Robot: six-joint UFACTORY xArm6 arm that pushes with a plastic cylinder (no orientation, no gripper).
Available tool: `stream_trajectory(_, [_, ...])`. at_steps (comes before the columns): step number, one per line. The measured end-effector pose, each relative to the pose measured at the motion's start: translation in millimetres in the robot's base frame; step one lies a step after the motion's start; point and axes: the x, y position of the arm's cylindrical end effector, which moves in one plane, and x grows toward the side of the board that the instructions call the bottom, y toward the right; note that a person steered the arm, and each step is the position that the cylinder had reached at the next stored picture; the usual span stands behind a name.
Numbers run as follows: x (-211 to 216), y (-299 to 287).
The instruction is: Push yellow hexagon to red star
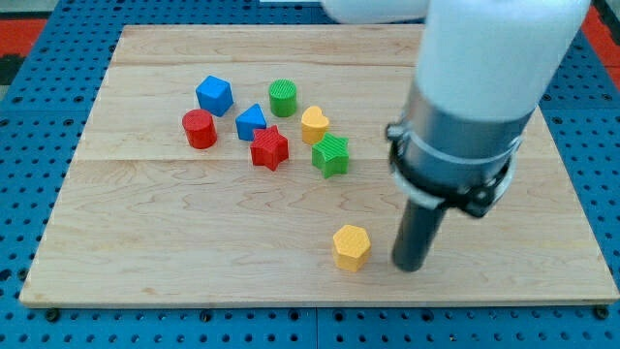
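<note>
No jaws on rig; my tip (410,267) just right of yellow hexagon (352,246), counter's (145,252) lower middle. Step: lining up. Next: shift lower-right, push up-left toward red star (270,148).

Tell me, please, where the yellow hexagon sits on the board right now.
The yellow hexagon lies alone near the view's bottom, right of centre, just left of my tip and well below the green star and the red star.

Bare board is lying between yellow hexagon (352,246) and red star (269,148); green star (330,155) is crowding the right flank.
</note>
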Motion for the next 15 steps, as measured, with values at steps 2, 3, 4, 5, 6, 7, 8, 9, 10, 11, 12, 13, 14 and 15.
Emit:
stream_trajectory(2, [-67, -130])
stream_trajectory(3, [-18, -83])
stream_trajectory(4, [-39, -132])
stream_trajectory(5, [-84, -186])
stream_trajectory(6, [-75, -196])
stream_trajectory(7, [-66, -265])
stream_trajectory(8, [-77, -275])
stream_trajectory(9, [-84, -190])
stream_trajectory(10, [-79, -162])
stream_trajectory(11, [-73, -258])
stream_trajectory(12, [-97, -300])
stream_trajectory(13, [-102, -213])
stream_trajectory(14, [-116, -209])
stream_trajectory(15, [-116, -204])
